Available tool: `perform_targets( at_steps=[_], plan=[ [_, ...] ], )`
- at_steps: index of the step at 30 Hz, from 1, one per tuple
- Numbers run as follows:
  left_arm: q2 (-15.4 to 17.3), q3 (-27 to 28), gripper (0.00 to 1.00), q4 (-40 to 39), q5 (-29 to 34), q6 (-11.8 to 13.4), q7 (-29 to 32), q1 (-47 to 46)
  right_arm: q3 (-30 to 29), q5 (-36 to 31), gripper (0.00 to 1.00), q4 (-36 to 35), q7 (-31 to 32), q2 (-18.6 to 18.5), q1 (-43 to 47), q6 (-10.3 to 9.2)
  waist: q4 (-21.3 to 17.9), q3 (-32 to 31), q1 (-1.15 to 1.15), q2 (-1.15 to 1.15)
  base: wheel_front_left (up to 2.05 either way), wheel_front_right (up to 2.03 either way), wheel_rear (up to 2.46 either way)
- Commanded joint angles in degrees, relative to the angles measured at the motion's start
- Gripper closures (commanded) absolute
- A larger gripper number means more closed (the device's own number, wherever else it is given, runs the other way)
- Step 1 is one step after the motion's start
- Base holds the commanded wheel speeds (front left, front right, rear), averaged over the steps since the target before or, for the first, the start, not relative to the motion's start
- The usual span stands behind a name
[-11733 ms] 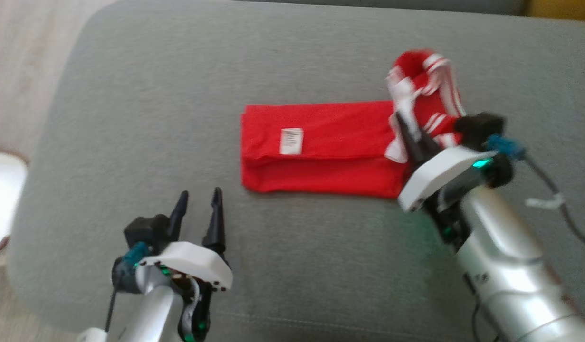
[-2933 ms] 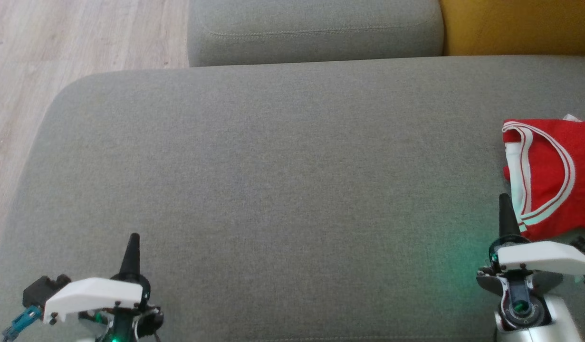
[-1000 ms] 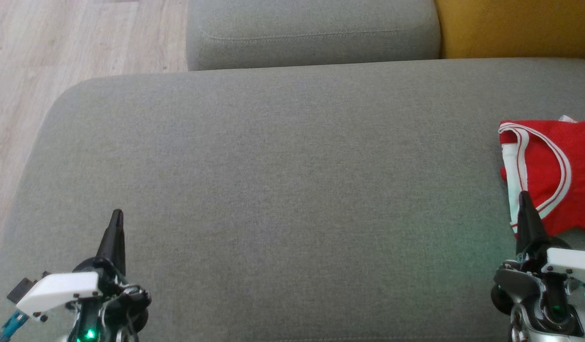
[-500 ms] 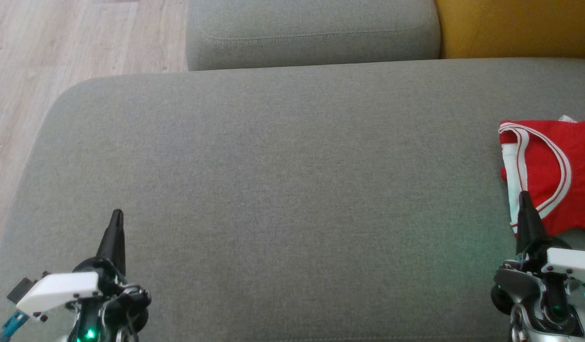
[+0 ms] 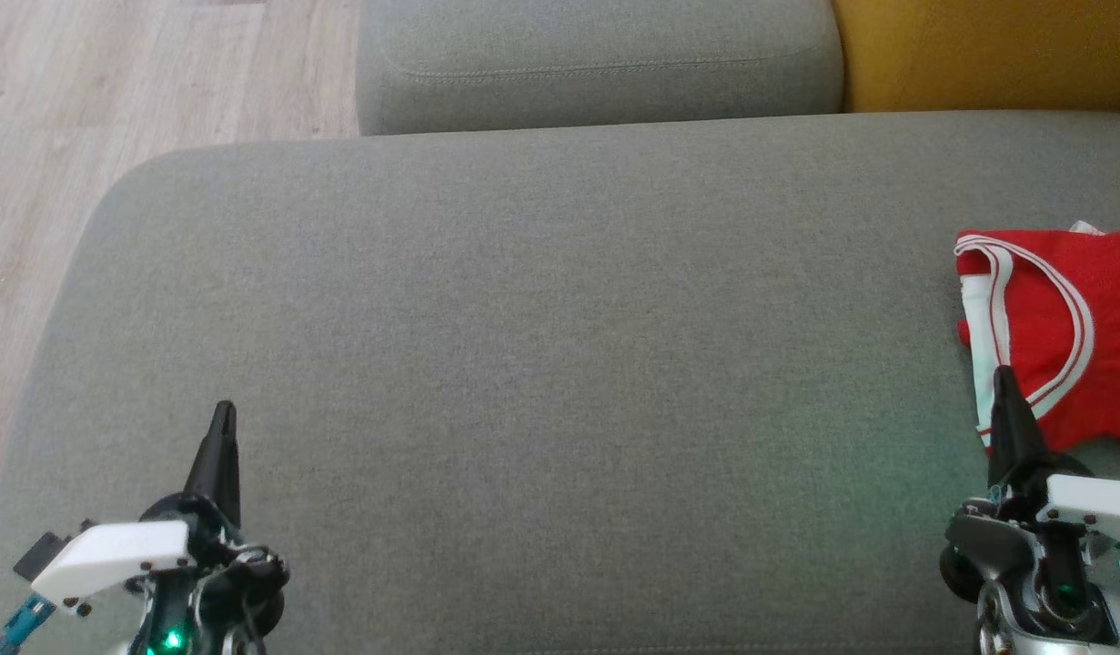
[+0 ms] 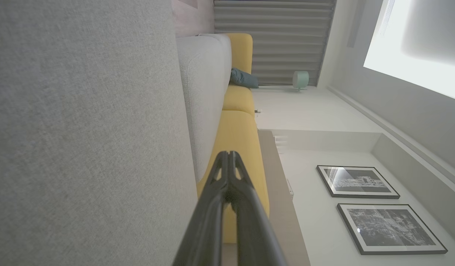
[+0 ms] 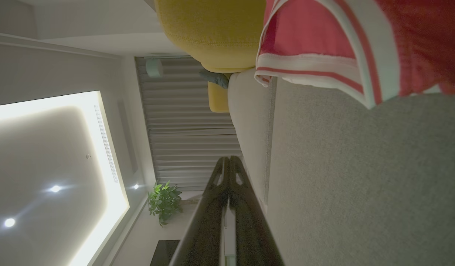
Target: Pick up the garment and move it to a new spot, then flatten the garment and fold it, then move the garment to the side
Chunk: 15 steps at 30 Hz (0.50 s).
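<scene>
Nothing had moved in the last second: garment [image 5: 1060, 327] lay folded at the sofa's [image 5: 523, 318] side; left end effector [image 5: 221, 428] and right end effector [image 5: 1005, 391] pressed together, empty. Task apparently finished.

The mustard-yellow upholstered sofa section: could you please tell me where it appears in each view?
Head view: mustard-yellow upholstered sofa section at top right.
Left wrist view: sofa section at centre.
Right wrist view: sofa section at top centre.
Shared landmark: grey fabric seat cushion bordering it.

The grey seat cushion [image 5: 523, 364] gives wide open room across its middle and left. The red garment [image 5: 1055, 300] lies at its right edge, and the back cushion [image 5: 596, 64] bounds the far side.
</scene>
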Motion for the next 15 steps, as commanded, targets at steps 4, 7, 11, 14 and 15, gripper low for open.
perform_targets(
  at_steps=[4,7,11,14,15],
  plan=[
    [1.1,2.0,1.0,-2.3,-0.2,-0.4,0.4,-3.3,1.2,0.4,1.0,-2.3,0.3,-0.4,-1.2,0.22,0.0,0.0,0.0,0.0,0.0,0.0,0.0],
    [1.1,2.0,1.0,-2.3,-0.2,-0.4,0.4,-3.3,1.2,0.4,1.0,-2.3,0.3,-0.4,-1.2,0.22,0.0,0.0,0.0,0.0,0.0,0.0,0.0],
    [1.1,2.0,1.0,-2.3,-0.2,-0.4,0.4,-3.3,1.2,0.4,1.0,-2.3,0.3,-0.4,-1.2,0.22,0.0,0.0,0.0,0.0,0.0,0.0,0.0],
    [1.1,2.0,1.0,-2.3,-0.2,-0.4,0.4,-3.3,1.2,0.4,1.0,-2.3,0.3,-0.4,-1.2,0.22,0.0,0.0,0.0,0.0,0.0,0.0,0.0],
    [1.1,2.0,1.0,-2.3,-0.2,-0.4,0.4,-3.3,1.2,0.4,1.0,-2.3,0.3,-0.4,-1.2,0.22,0.0,0.0,0.0,0.0,0.0,0.0,0.0]
  ],
)
